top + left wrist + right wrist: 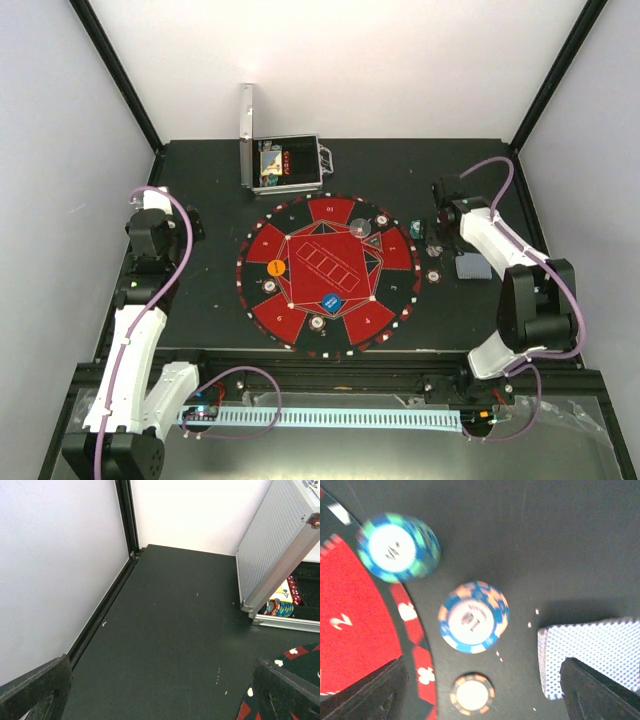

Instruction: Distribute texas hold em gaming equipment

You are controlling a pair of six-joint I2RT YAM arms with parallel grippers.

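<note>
While chips (317,322) and discs (277,267) already sit around the mat (300,300), we judge the sharing-out roughly half done, since more wait in the case (280,545), ahead-right of our left tool (160,695), whose fingers stand wide apart and empty. Our right tool (482,685) is also spread, gripping nothing. Below it lie a teal chip (398,547), a blue-orange chip (473,623) and a brown-red chip (472,694), all with striped edges and pale centres, slightly blurred. The cards (592,647), dotted grey-blue backs up, rest just beside one finger.
</note>
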